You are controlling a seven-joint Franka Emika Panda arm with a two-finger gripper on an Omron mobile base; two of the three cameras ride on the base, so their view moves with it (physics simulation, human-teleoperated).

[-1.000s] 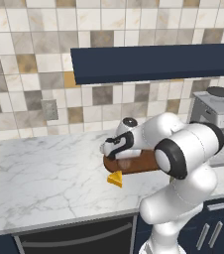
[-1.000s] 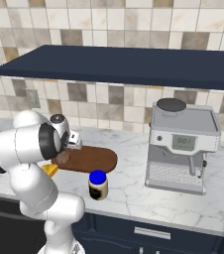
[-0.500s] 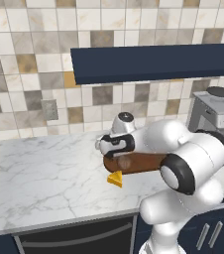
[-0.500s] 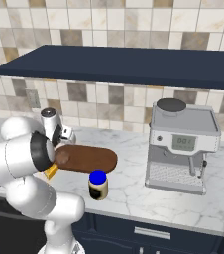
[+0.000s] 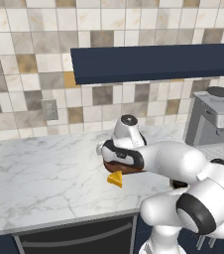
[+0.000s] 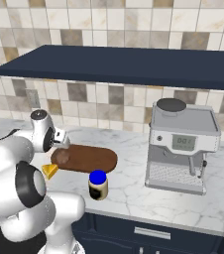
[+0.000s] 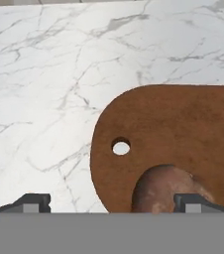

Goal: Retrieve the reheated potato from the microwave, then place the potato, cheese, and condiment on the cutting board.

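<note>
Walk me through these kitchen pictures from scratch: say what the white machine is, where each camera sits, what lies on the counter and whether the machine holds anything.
The white machine is a jointed robot arm in a rendered kitchen. Two cameras ride on its base, behind it to the left and right; a third sits on its hand, looking down. On the marble counter lies a dark oval cutting board with a brown potato resting near the end that has a small hole. A yellow cheese wedge lies on the counter beside the board, and a blue-lidded condiment jar stands in front of it. A steel coffee machine stands to the right. The gripper hangs over the potato, jaws wide apart, holding nothing.
</note>
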